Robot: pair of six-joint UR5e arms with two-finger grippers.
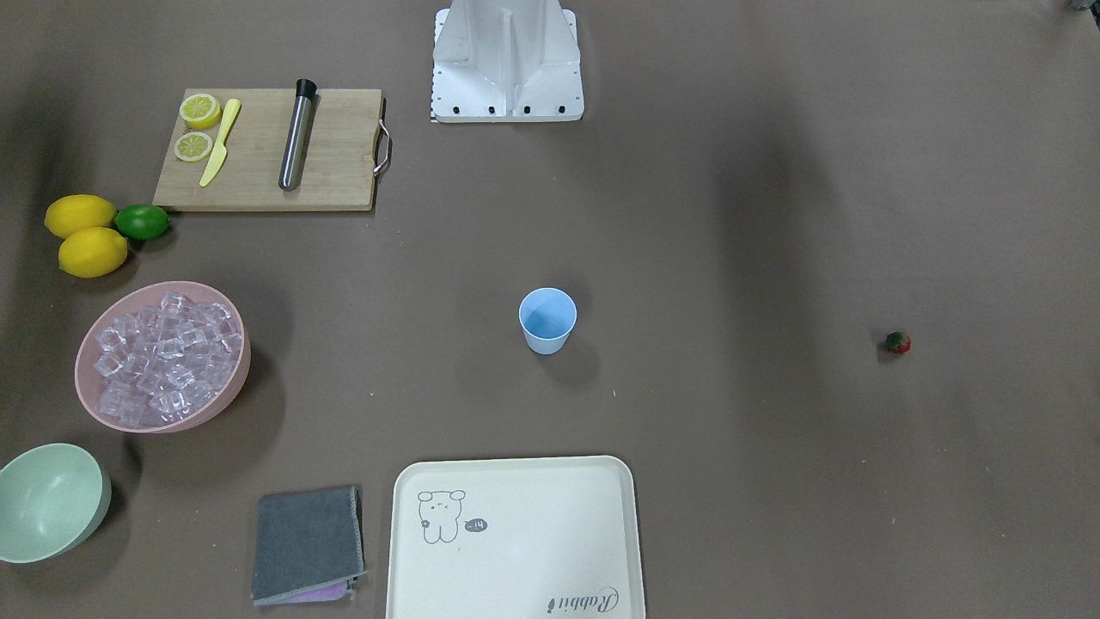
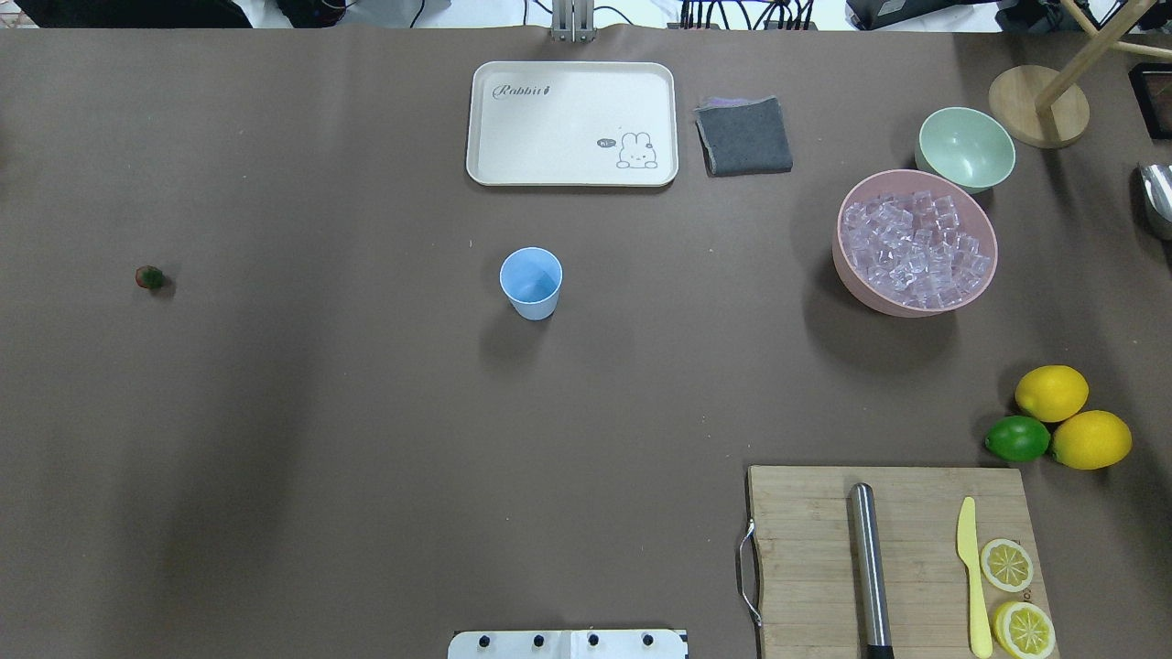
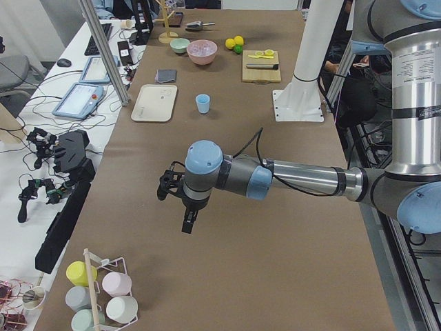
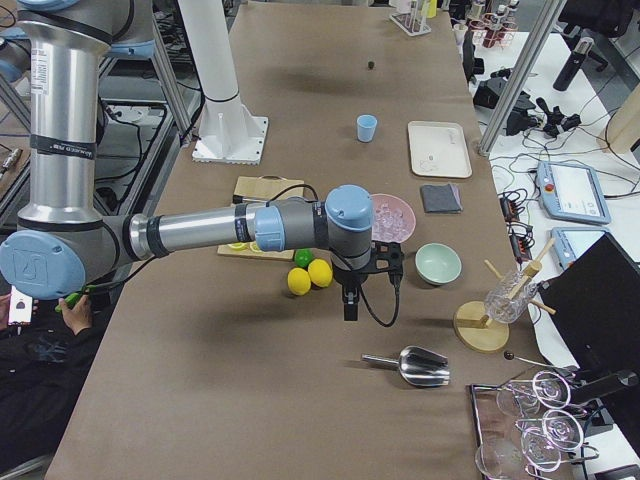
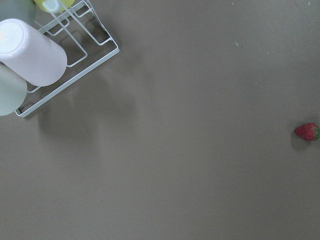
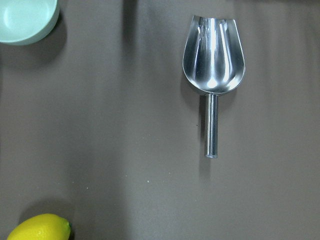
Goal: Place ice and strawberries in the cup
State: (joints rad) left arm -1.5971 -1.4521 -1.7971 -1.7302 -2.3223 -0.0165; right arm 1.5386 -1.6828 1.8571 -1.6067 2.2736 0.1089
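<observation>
**Table layout at the moment shown.**

- **Left gripper** (image 3: 186, 219): it hangs point-down over bare brown table and shows only in the side view along the table. Whether its fingers are spread or pressed together cannot be told. They hold nothing that can be seen.
- **Right gripper** (image 4: 350, 303): it also hangs point-down and shows only in the opposite side view, so its finger state cannot be told either.
- **Strawberry** (image 1: 898, 343): it lies alone on the table, off to one side of the left fingers (at the right edge of the left wrist view). It is well apart from the cup (image 1: 547, 320).
- **Cup**: it stands upright in the middle of the table, far from both sets of fingers, and nothing is visible inside it.
- **Ice** (image 1: 163, 357): the cubes are heaped in the pink bowl (image 1: 225, 397), which sits just beyond the right fingers, past the lemons (image 4: 310, 275).
- **Scoop** (image 6: 214, 55): this metal scoop lies flat on the table near the right fingers, on the side away from the ice.
- **Green bowl** (image 6: 25, 17): it sits beside the pink bowl, and only its edge shows at a corner of the right wrist view.
- **Wire rack** (image 5: 75, 45): it holds upturned cups and stands beyond the left fingers, on the side opposite the strawberry.
</observation>
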